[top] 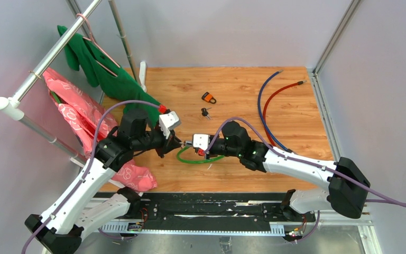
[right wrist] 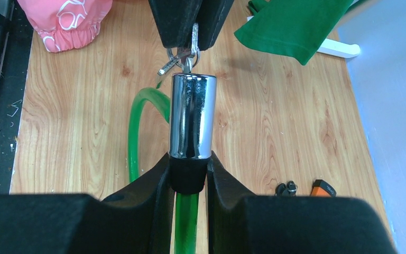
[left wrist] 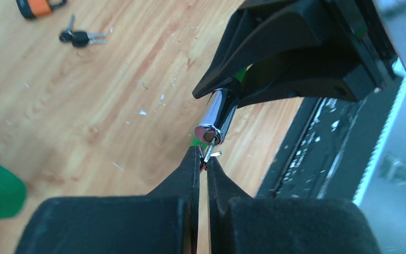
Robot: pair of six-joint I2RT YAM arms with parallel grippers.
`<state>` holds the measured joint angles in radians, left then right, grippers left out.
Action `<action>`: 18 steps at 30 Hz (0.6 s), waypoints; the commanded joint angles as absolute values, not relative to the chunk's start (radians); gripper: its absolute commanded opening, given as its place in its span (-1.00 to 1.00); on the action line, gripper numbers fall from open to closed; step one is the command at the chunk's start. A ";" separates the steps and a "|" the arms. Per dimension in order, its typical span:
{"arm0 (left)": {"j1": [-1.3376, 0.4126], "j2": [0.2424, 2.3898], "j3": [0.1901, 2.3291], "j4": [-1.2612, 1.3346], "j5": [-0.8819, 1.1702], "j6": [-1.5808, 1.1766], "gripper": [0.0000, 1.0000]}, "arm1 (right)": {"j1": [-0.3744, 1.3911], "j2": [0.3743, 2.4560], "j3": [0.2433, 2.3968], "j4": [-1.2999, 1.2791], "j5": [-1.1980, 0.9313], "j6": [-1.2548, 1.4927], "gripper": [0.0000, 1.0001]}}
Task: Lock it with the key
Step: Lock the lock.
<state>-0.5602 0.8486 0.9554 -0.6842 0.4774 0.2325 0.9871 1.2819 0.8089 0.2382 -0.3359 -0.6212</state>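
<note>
Left gripper [left wrist: 203, 160] clenched on the key [left wrist: 208, 150], at the mouth of the chrome lock cylinder [left wrist: 218, 114].
Jaws pinch the key's head flat, with a key ring [right wrist: 175, 54] hanging just beside the tips. Directly ahead of them the blade meets the keyhole; how deep it sits cannot be told. Right gripper [right wrist: 189, 165], opposite, grasps the cylinder's black collar, and the green cable [right wrist: 135, 119] trails beneath. For a clean turn, the wrist should probably roll about the cylinder's own axis, blade fully seated first, while the opposite grip resists the twist; sideways load may bend or slip the thin key. Well beyond the tips lie spare keys [left wrist: 79, 37] and an orange padlock [left wrist: 38, 6].
</note>
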 commanded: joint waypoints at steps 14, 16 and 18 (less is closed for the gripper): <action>-0.522 0.884 0.902 -0.699 0.522 -0.425 -1.00 | 0.999 1.257 0.712 0.266 -0.243 -0.641 -1.00; -0.513 0.881 0.898 -0.688 0.519 -0.433 -1.00 | 1.010 1.250 0.699 0.296 -0.224 -0.641 -1.00; -0.505 0.882 0.896 -0.681 0.516 -0.444 -1.00 | 1.024 1.243 0.686 0.322 -0.207 -0.645 -1.00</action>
